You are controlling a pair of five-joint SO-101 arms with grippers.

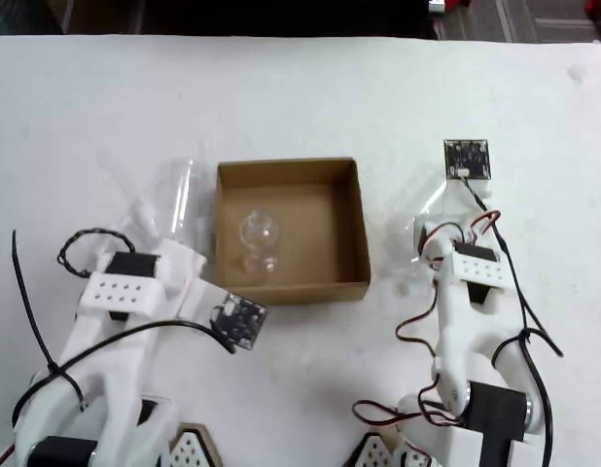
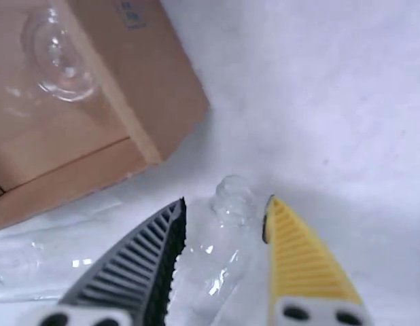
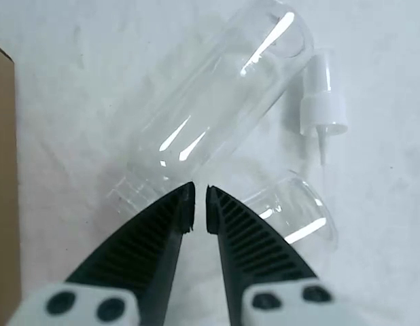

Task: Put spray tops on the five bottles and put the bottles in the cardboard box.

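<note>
Left gripper (image 2: 227, 208) gapes astride clear plastic bottle (image 2: 217, 261), apparently lining up a grasp; right gripper (image 3: 199, 206) sits nearly closed, empty.

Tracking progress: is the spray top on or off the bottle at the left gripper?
Off: the bottle at the left gripper shows a bare, open neck.

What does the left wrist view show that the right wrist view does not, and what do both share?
Left wrist view, not the right: the inside of the cardboard box, with a clear bottle in it, and the open left tool with an uncapped bottle neck between its fingers. Right wrist view, not the left: a white spray top lying loose beside a large clear bottle, and the nearly closed right tool. Both: the white table, clear bottles lying on it, part of the box.
</note>
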